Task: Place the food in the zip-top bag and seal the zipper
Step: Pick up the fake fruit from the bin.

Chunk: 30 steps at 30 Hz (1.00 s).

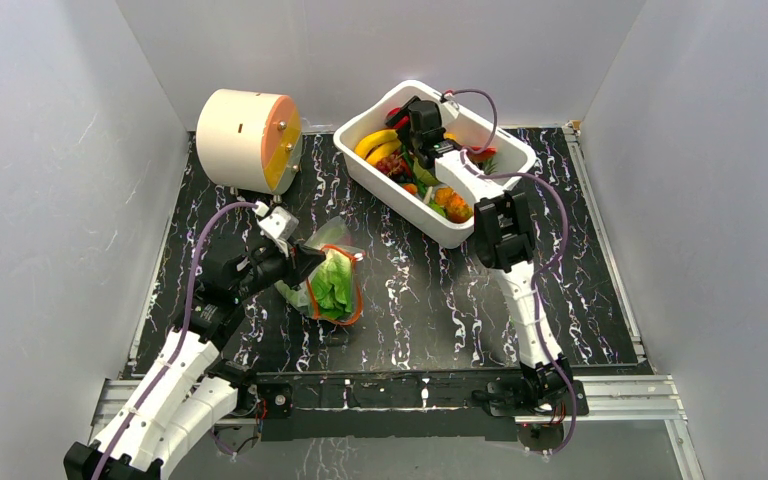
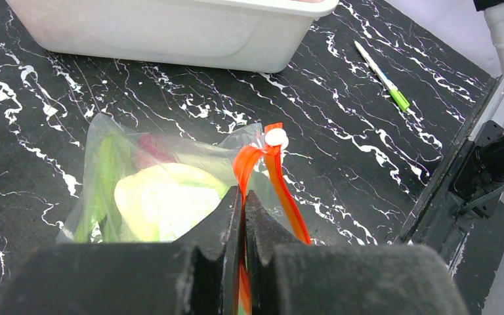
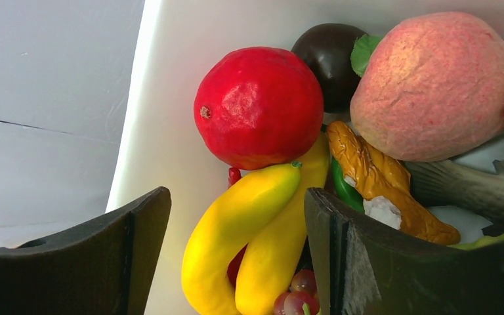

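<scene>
The clear zip-top bag [image 1: 332, 285] lies left of centre with leafy greens [image 2: 161, 207] inside. Its orange-red zipper [image 2: 289, 190] stands open in a loop. My left gripper [image 2: 243, 197] is shut on one side of that zipper strip. My right gripper [image 3: 236, 203] is open over the white tub [image 1: 450, 232], its jaws standing either side of the yellow bananas [image 3: 262, 230]. In the tub next to them lie a red fruit [image 3: 259, 105], a pink peach [image 3: 433, 85], a dark fruit [image 3: 331, 59] and grapes [image 3: 295, 292]. The bananas [image 1: 378, 148] also show in the top view.
A cream cylinder with an orange face [image 1: 250, 140] stands at the back left. A green-tipped pen [image 2: 384, 75] lies on the black marbled table near the tub. Grey walls enclose the table on three sides.
</scene>
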Tool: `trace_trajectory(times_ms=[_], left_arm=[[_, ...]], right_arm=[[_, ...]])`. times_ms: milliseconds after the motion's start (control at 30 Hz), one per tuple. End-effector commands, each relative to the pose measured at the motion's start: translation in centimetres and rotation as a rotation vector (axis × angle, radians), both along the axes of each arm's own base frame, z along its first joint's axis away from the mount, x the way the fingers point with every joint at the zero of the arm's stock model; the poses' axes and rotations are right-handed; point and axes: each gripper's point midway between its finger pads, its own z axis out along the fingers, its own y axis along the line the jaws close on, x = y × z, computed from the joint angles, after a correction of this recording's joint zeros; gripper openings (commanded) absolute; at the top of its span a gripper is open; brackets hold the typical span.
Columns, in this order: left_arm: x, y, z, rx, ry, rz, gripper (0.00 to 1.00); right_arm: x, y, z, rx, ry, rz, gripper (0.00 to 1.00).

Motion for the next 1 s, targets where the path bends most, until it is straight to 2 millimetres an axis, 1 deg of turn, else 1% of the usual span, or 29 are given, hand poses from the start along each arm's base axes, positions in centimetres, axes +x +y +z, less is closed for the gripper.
trace_trajectory(times_ms=[0, 100, 267, 367, 467, 567, 700, 800, 967], left_arm=[[0.1, -0.1, 1.5, -0.017, -0.065, -0.004, 0.0], [0.2, -0.1, 1.4, -0.015, -0.065, -0.003, 0.0], [0.3, 0.0, 1.4, -0.01, -0.065, 0.0, 0.0], [0.3, 0.1, 1.4, -0.006, -0.068, 0.002, 0.0], [0.3, 0.1, 1.3, -0.002, -0.067, 0.002, 0.0], [0.3, 0.0, 1.4, -0.003, -0.067, 0.0, 0.0], [0.1, 0.1, 1.6, -0.007, -0.071, 0.0, 0.0], [-0.1, 0.2, 1.7, -0.008, -0.072, 0.001, 0.0], [-0.4, 0.1, 1.9, -0.025, -0.06, -0.003, 0.0]], right_arm=[[-0.2, -0.1, -3.7, -0.041, 0.092, -0.04, 0.72], [-0.6, 0.5, -4.8, -0.03, 0.109, -0.038, 0.71], [-0.4, 1.3, -5.3, 0.007, 0.091, -0.018, 0.63], [-0.3, 1.8, -4.2, 0.044, 0.036, 0.002, 0.52], [-0.3, 2.1, -3.3, 0.083, -0.016, 0.018, 0.38], [-0.2, 2.4, -1.9, 0.103, -0.053, 0.032, 0.3], [-0.2, 2.9, 0.0, 0.129, -0.105, 0.056, 0.26], [-0.4, 3.3, 2.0, 0.143, -0.146, 0.085, 0.25], [-1.1, 3.3, 5.3, 0.145, -0.203, 0.114, 0.25]])
